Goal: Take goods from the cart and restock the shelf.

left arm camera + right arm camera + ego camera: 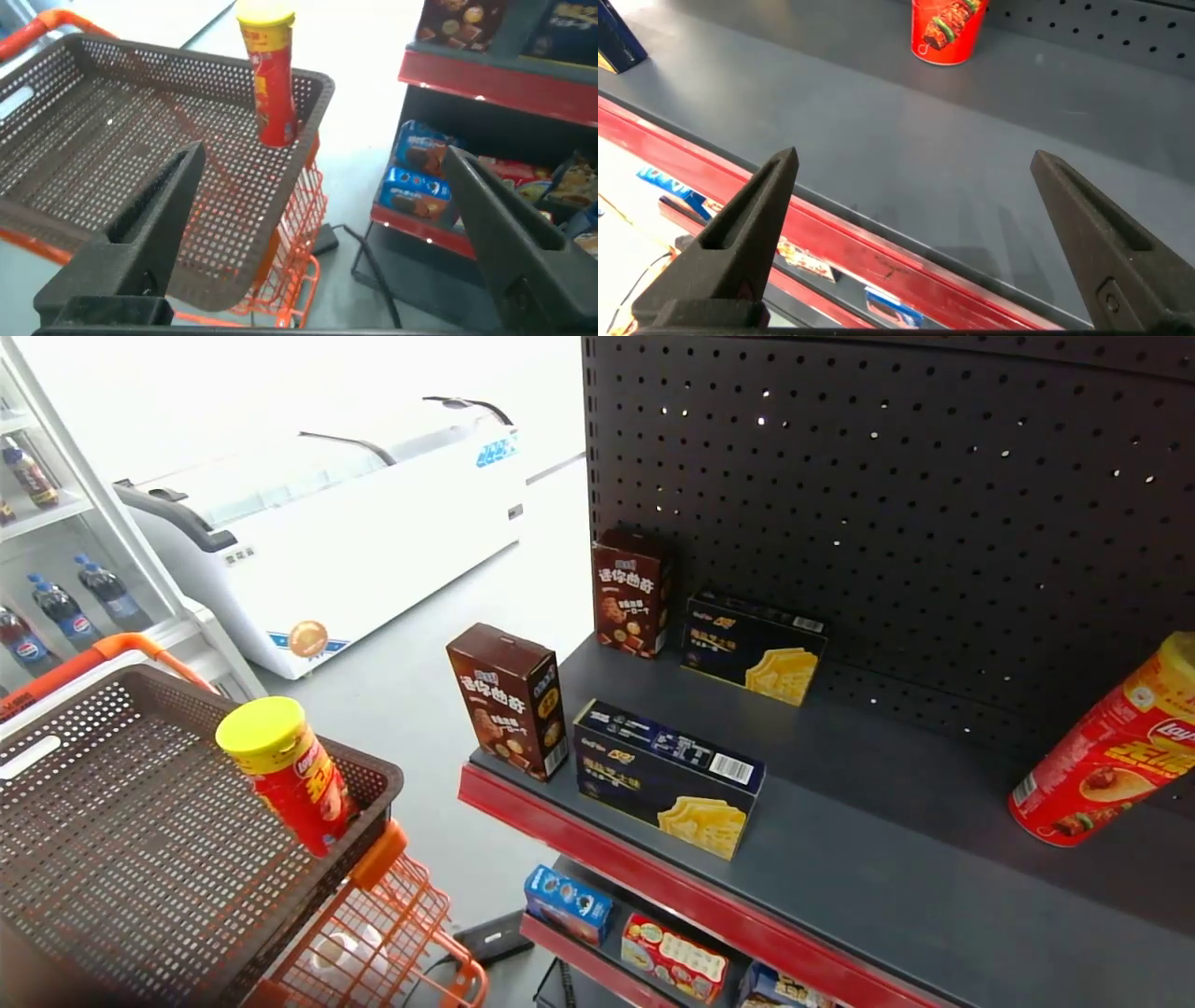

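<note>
The step in hand looks to be the pick from the cart, and it is falling to the left gripper [322,157], which is hanging with its jaws spread wide and nothing between them, touching nothing. Ahead of it and a little lower, the red cylindrical crisp can with a yellow lid [269,79] is standing roughly upright in the far corner of the brown perforated plastic basket [112,121], close against the basket's wall. To do this well, the gripper should be coming in with one finger on each side of the can's body, below the lid, closing only firmly enough to hold it, since such a tube is probably light and easy to dent. It should then be lifting straight up until the base is clearing the basket wall before swinging across. The right gripper [915,161] is likewise gaping fully and holding nothing; it is hovering back in front of the dark grey metal shelf with a red front edge [906,121]. A second red can [946,28] is standing well beyond it near the back panel, so bare shelf is lying between them for the new one.
</note>
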Robot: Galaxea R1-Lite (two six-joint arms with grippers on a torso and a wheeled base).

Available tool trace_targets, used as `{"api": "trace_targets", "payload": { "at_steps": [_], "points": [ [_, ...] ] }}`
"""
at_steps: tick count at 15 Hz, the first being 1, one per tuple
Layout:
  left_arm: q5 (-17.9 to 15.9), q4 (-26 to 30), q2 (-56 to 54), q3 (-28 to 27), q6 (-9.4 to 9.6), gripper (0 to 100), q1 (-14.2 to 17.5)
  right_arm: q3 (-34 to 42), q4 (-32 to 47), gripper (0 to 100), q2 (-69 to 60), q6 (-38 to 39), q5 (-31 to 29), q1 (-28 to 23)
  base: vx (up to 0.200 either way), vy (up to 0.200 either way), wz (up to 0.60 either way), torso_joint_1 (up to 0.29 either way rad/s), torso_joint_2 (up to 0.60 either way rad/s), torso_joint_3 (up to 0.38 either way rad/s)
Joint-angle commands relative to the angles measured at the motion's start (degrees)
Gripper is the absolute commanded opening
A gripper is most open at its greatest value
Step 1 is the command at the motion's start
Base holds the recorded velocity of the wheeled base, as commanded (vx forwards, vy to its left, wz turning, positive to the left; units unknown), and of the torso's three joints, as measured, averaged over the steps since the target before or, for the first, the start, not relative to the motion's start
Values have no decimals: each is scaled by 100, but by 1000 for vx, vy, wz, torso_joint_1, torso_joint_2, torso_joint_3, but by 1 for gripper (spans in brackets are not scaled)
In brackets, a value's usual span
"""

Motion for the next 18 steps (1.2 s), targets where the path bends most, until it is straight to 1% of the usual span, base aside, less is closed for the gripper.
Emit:
{"api": "trace_targets", "payload": {
  "at_steps": [1, 2, 3, 4, 5, 6, 7, 8, 9, 10, 11, 12, 13, 16, 17, 18],
  "points": [
    [436, -69, 1676, -397, 10, 100, 2, 0, -1, 100, 8, -3, 0, -3, 0, 0, 0, 0, 0, 0],
    [480, -491, 2396, -397, -25, 100, 11, 0, -1, 100, 8, -3, 0, -3, 0, 0, 0, 0, 0, 0],
    [480, -983, 2932, -388, -25, 100, -42, 0, 8, 100, 8, -3, 0, -3, 0, 0, 0, 0, 0, 0],
    [489, -1361, 3433, -388, -25, 100, -77, 0, 8, 100, 8, -3, 0, -3, 0, 0, 0, 0, 0, 0],
    [489, -1624, 3899, -397, -34, 100, 11, 0, -1, 100, 8, -3, 0, -3, 0, 0, 0, 0, 0, 0],
    [471, -2108, 4594, -458, -7, 100, 284, 0, -1, 100, 8, -3, 0, -3, 0, 0, 0, 0, 0, 0],
    [454, -2266, 4857, -511, 10, 100, 354, 0, -1, 100, 8, -3, 0, -3, 0, 0, 0, 0, 0, 0],
    [506, -2723, 5710, -696, 89, 100, 433, 0, -1, 100, 8, -3, 0, -3, 0, 0, 0, 0, 0, 0],
    [542, -2996, 5982, -740, 186, 100, 459, 0, -1, 100, 8, -3, 0, -3, 0, 0, 0, 0, 0, 0],
    [542, -3620, 6439, -757, 362, 100, 495, 0, -1, 100, 8, -3, 0, -3, 0, 0, 0, 0, 0, 0],
    [506, -4490, 7169, -661, 415, 100, 407, 0, -1, 100, 8, -3, 0, -3, 0, 0, 0, 0, 0, 0],
    [524, -5052, 7626, -494, 546, 100, 310, 0, -1, 100, 8, -3, 0, -3, 0, 0, 0, 0, 0, 0],
    [533, -5641, 8021, -441, 617, 100, 319, 0, -1, 100, 8, -3, 0, -3, 0, 0, 0, 0, 0, 0],
    [603, -7487, 9217, -414, 634, 100, 301, 0, -1, 100, 8, -3, 0, -3, 0, 0, 0, 0, 0, 0],
    [717, -7944, 9559, -414, 634, 100, 310, 0, -1, 100, 8, -3, 0, -3, 0, 0, 0, 0, 0, 0],
    [805, -8190, 9762, -441, 634, 100, 310, 0, 8, 100, 8, -3, 0, -3, 0, 0, 0, 0, 0, 0]
  ]
}}
